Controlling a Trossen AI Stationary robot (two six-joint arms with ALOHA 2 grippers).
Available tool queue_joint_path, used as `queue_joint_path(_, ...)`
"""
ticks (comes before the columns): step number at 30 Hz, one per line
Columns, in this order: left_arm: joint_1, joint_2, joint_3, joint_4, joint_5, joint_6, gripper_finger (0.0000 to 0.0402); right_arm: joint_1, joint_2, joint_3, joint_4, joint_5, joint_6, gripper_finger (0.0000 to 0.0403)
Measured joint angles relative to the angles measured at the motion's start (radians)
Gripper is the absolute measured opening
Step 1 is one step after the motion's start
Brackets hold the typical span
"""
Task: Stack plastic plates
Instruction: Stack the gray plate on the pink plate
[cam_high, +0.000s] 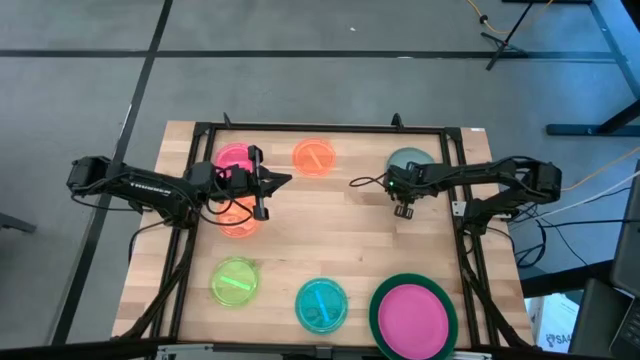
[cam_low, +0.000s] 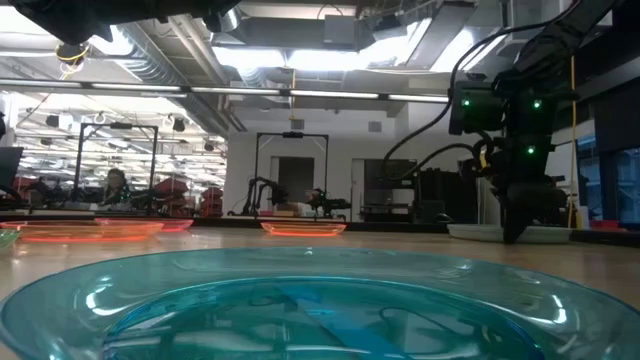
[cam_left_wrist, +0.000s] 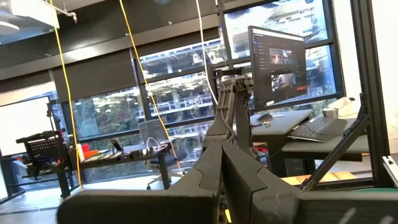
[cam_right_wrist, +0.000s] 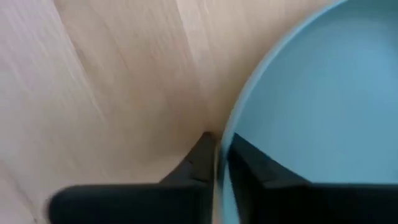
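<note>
The grey-blue plate (cam_high: 410, 160) lies near the table's far right, and my right gripper (cam_high: 403, 208) (cam_right_wrist: 217, 140) is shut on its rim. My left gripper (cam_high: 275, 182) is shut on nothing, held level above the table over a magenta plate (cam_high: 233, 157) and a translucent orange plate (cam_high: 238, 224). A translucent orange plate (cam_high: 314, 157) lies at the far middle. Along the near edge lie a yellow-green plate (cam_high: 235, 281), a cyan plate (cam_high: 321, 304) (cam_low: 300, 300), and a magenta plate (cam_high: 412, 316) inside a dark green one (cam_high: 378, 300). My right gripper pinches the grey-blue plate's rim (cam_right_wrist: 239, 118), with one finger (cam_right_wrist: 196, 162) outside the rim over the wood and the other inside the plate's hollow. The fingers come from above, pointing down. In the low view the plate (cam_low: 490, 232) still lies flat on the table.
A dark frame (cam_high: 320, 128) runs along the table's far edge and down both sides. Bare wood (cam_high: 340, 235) spans the table's middle between the far and near rows of plates. Cables hang by the right arm's base.
</note>
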Motion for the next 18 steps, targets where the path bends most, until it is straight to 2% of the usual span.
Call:
queue_joint_path(2, 0.000, 0.000, 0.000, 0.000, 0.000, 0.000, 0.0006, 0.000, 0.001, 0.004, -0.002, 0.005, -0.005, 0.0007)
queue_joint_path(8, 0.000, 0.000, 0.000, 0.000, 0.000, 0.000, 0.0006, 0.023, -0.005, 0.031, -0.056, -0.025, 0.000, 0.0016)
queue_joint_path(12, 0.000, 0.000, 0.000, 0.000, 0.000, 0.005, 0.0006, 0.101, -0.042, 0.058, -0.127, -0.023, 0.033, 0.0003)
queue_joint_path(18, 0.000, 0.000, 0.000, 0.000, 0.000, 0.007, 0.0006, 0.256, -0.109, 0.113, -0.203, -0.033, 0.158, 0.0007)
